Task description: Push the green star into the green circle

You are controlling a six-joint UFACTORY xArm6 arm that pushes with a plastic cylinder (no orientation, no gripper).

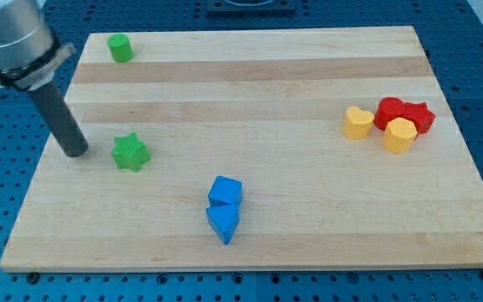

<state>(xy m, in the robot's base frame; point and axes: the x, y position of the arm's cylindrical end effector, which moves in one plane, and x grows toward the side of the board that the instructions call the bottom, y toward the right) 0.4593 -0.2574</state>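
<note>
The green star [130, 153] lies on the wooden board at the view's left. The green circle [121, 48], a short green cylinder, stands near the board's top left corner, well above the star. My tip [75, 152] rests on the board just left of the star, a small gap apart. The dark rod rises from it up and to the left.
A blue cube [225, 192] and a blue triangle [223, 223] touch each other at the bottom centre. At the right sit a yellow heart [358, 122], a yellow hexagon [399, 135], a red block [390, 111] and a red star [419, 117], clustered.
</note>
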